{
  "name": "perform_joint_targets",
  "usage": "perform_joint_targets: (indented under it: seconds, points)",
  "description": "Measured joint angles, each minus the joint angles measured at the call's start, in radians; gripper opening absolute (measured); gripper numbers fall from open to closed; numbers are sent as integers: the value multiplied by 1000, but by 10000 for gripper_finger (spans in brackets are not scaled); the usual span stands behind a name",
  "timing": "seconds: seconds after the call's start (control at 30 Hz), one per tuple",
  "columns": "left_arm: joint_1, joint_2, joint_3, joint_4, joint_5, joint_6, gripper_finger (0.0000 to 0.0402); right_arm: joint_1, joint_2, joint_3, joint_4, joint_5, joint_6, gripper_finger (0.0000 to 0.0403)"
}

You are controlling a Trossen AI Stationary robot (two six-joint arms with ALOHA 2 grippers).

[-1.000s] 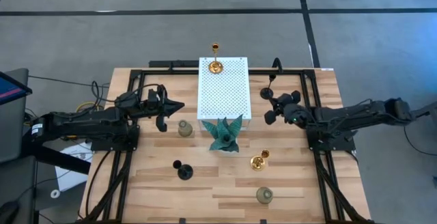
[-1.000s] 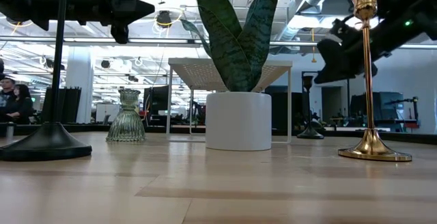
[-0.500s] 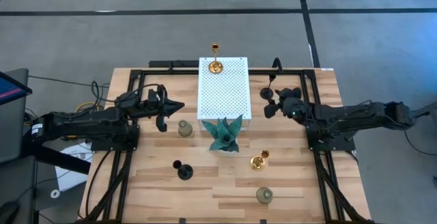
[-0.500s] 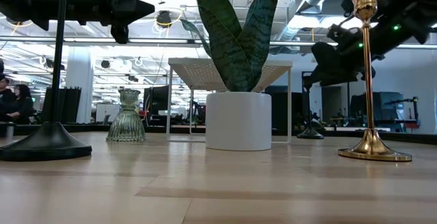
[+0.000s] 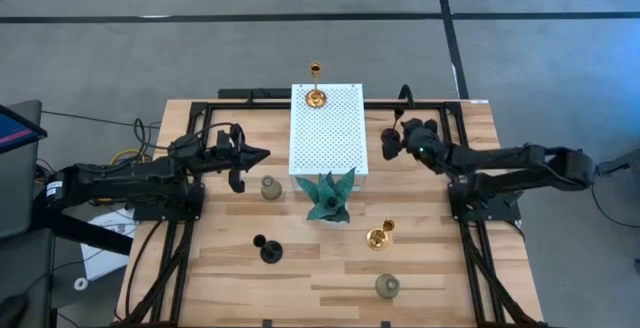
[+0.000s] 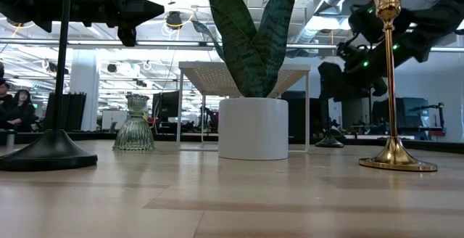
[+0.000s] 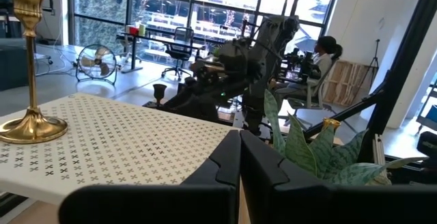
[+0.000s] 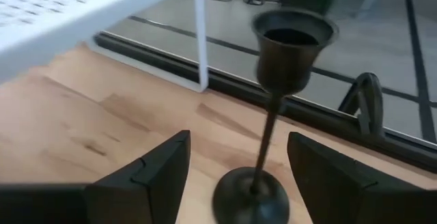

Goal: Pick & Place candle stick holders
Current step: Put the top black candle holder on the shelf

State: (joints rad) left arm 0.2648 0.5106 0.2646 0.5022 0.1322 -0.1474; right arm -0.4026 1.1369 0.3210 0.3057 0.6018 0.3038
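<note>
- White perforated shelf [image 5: 329, 130] at the far middle of the wooden surface [image 5: 330, 268], standing on thin white legs with open room underneath.
- One gold candle holder [image 5: 316, 93] upright on the far edge of the shelf; seen also in the left wrist view [image 7: 27, 80].
- Right gripper [image 5: 390, 144] just beside the shelf's right edge, fingers [image 8: 147, 173] spread wide on either side of a black candle holder [image 8: 270, 108], not touching its stem; that holder upright on the wood near the shelf leg and the surface's far edge.
- Left gripper [image 5: 258, 155] just left of the shelf, above the surface, fingers [image 7: 232, 166] pressed together and holding nothing.
- Grey-green glass holder [image 5: 270, 187] near the shelf's front left corner, just in front of the left gripper.
- Teal spiky plant in a white pot [image 5: 329, 196] touching the shelf's front edge line.
- Second gold holder [image 5: 380, 235] in front of the shelf to the right, upright.
- Second black holder [image 5: 268, 249] in front of the shelf to the left; second grey-green holder [image 5: 387, 286] near the front edge, right of middle.
- Bare wood between these front pieces; black frame rails and arm mounts along both side edges.
</note>
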Motion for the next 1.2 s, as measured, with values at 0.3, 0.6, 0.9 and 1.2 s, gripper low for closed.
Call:
perform_joint_targets:
  seconds: [0.3,0.6,0.9,1.2]
  points:
    - [0,0,0,0,0,0,4,-64,118,0,129,-55,0,232]
    - [0,0,0,0,0,0,4,-105,195,26,168,-55,0,202]
    - [0,0,0,0,-4,0,4,-109,204,79,156,-60,-58,79]
    - [0,0,0,0,-4,0,4,-108,152,152,-84,-87,-91,23]
